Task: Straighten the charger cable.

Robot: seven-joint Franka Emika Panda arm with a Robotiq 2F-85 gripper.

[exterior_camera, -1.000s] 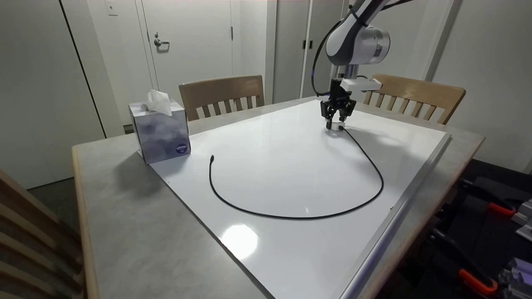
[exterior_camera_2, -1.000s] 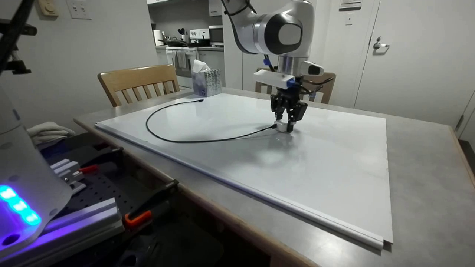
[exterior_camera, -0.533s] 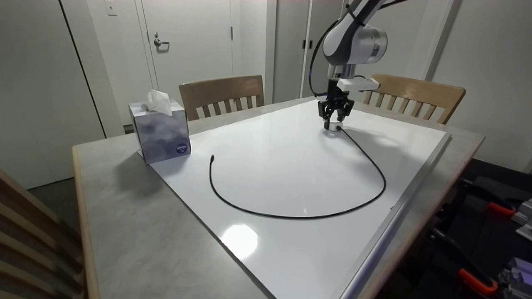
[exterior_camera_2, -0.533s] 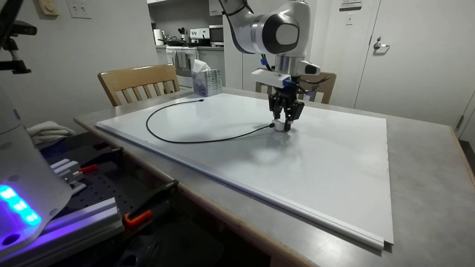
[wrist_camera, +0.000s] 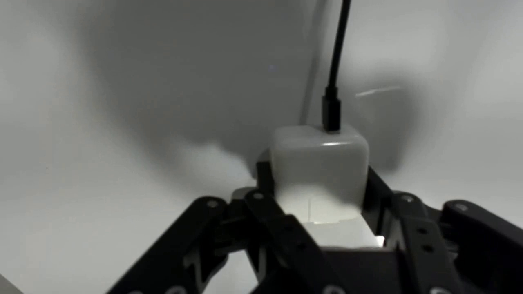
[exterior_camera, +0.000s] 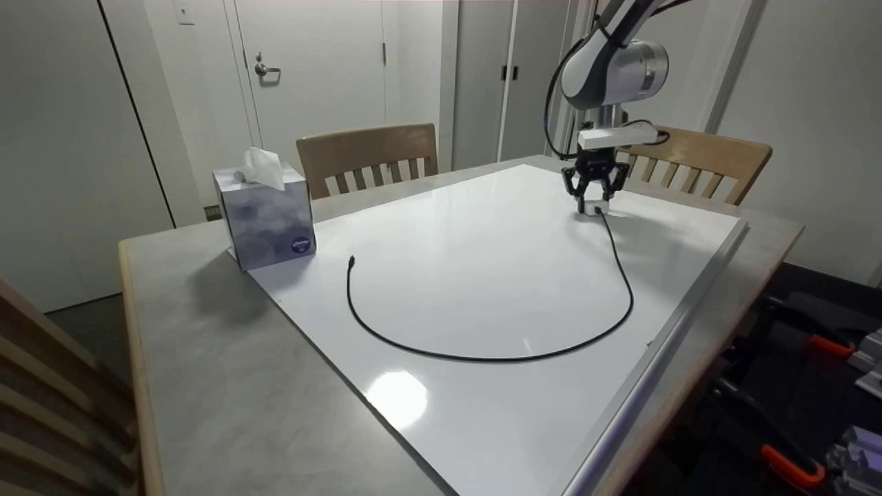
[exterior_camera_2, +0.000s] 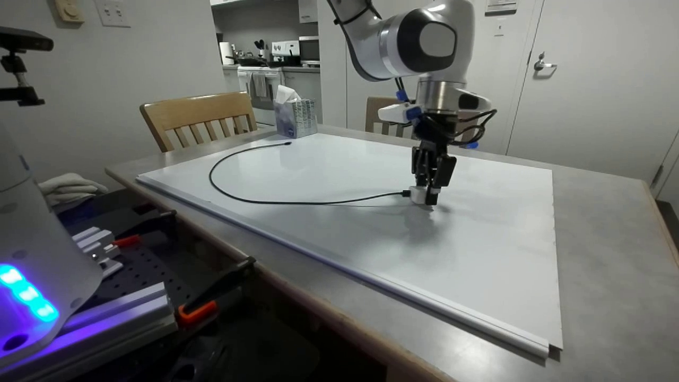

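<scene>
The charger cable lies on a white board in both exterior views, bent into a wide U. Its free end is a small dark tip, near the tissue box. At the opposite end sits a pale, boxy plug, with the black cord entering its face in the wrist view. My gripper points down at the board, shut on this plug with one finger along each side. The plug's underside is hidden, so I cannot tell whether it touches the board.
The white board covers much of the grey table, with a metal rail along one edge. A tissue box stands at a board corner. Wooden chairs surround the table.
After a slight shift leftward, the gripper and plug have moved right in both exterior views, and the gripper has turned. The cord near the plug has swung along; the free tip stays put.
</scene>
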